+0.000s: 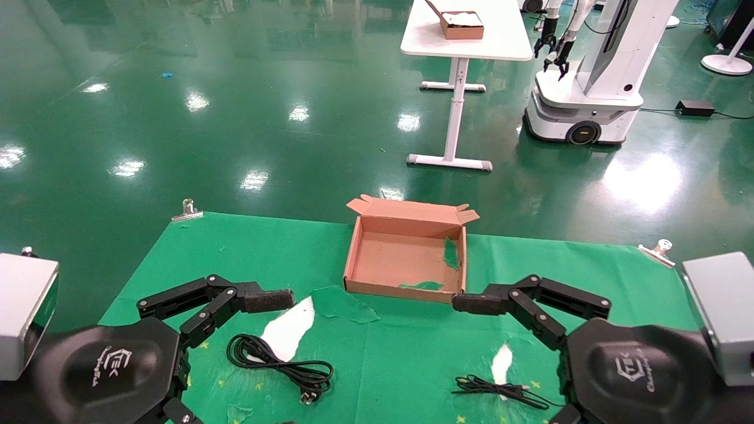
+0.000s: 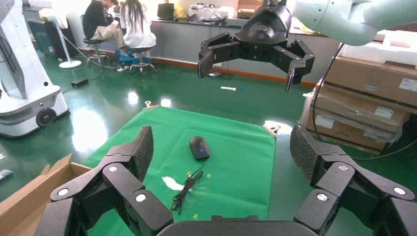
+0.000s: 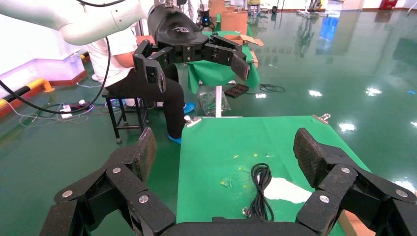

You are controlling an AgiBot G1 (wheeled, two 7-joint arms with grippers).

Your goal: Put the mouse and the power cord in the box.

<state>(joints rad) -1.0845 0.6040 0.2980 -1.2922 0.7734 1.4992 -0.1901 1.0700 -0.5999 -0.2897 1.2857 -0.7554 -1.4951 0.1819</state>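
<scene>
The head view hides the mouse [image 2: 199, 147] itself, showing only its thin cable near the right gripper [image 1: 471, 365]; the left wrist view shows the mouse whole, black with a tiny blue light, lying on the green cloth [image 2: 236, 152] between the two grippers' lines, cable trailing toward the left gripper [image 2: 221, 157]. In that view the right gripper [image 2: 251, 66] hangs above the cloth's far edge with its fingers spread wide and nothing between them. The right wrist view in turn shows the left gripper [image 3: 196, 61] raised likewise, fingers spread and empty, with the power cord [image 3: 260, 189] lying below it. From the head, the power cord [image 1: 277, 360] is coiled just inward of the left gripper [image 1: 235, 365], its plug toward the near edge. The box [image 1: 406, 227] sits ahead of both grippers, between their fingertips, open and resting on the cloth near its far edge; its near corner lies just beside the right gripper's upper fingertip. Open cloth lies between cord and cable. Counted: one mouse, one power cord, one box here, two clips [image 1: 187, 209] at the cloth's far corners, and one smaller box [image 1: 461, 25] on the distant white table [image 1: 500, 35].
</scene>
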